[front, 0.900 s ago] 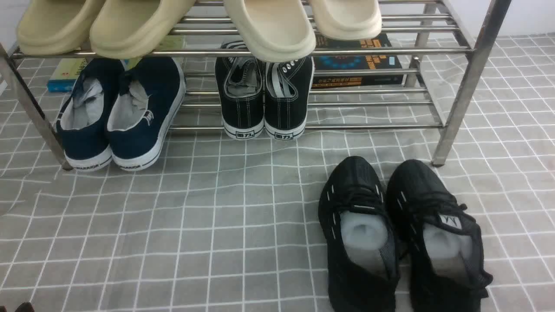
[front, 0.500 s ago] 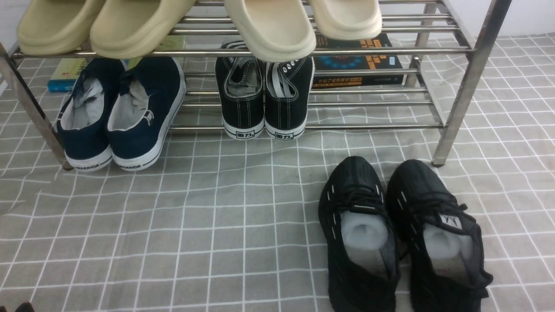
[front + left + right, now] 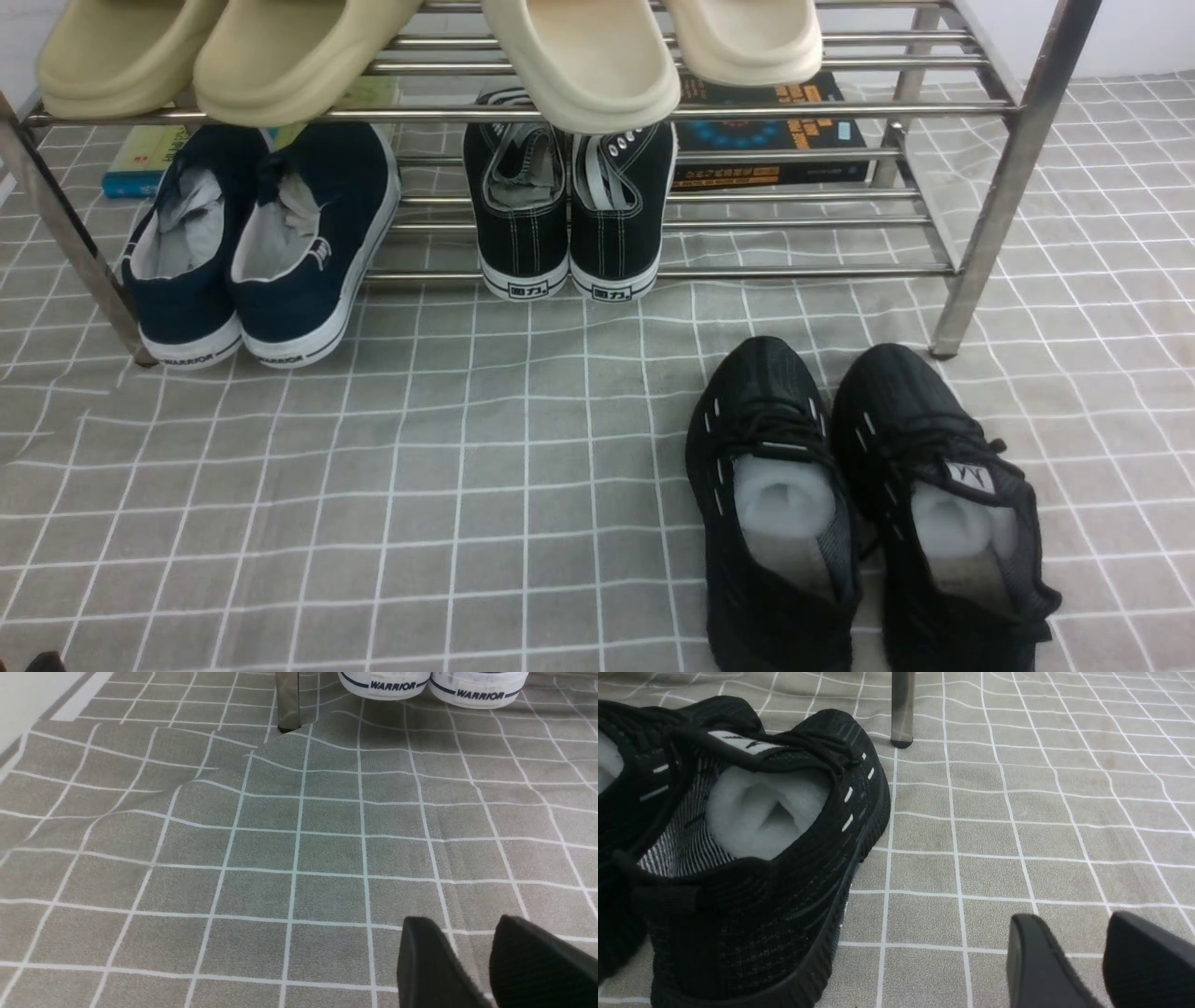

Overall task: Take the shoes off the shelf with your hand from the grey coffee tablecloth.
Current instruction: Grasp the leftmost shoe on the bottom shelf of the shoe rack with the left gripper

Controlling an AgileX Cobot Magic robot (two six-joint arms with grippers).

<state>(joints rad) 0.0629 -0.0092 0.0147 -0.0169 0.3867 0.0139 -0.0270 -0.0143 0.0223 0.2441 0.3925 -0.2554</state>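
Approach step: left pincer (image 3: 461,933) parted, empty, short of navy shoes (image 3: 257,252) on shelf (image 3: 991,187); next, reach the heels. Right pincer (image 3: 1070,931) parted, idle.

Front view: we look out from between the arms, forward and down. The shelf (image 3: 840,109) runs across the top of the frame with its upper tier cut off, and the tablecloth (image 3: 467,467) fills the rest. Middle range.

Left wrist view: we sit low and close over the cloth, facing the shelf, with the left gripper (image 3: 472,938) in the foreground. Shared with the front view: the left front leg (image 3: 287,700) and the heels of the navy slip-ons (image 3: 385,681).

Right wrist view: same low, close stance, with the right gripper (image 3: 1073,938) in the foreground. Shared with the front view: the right front leg (image 3: 902,709) and the mesh running shoes (image 3: 752,858), here very near.

Between the two wrist views we find only cloth in common
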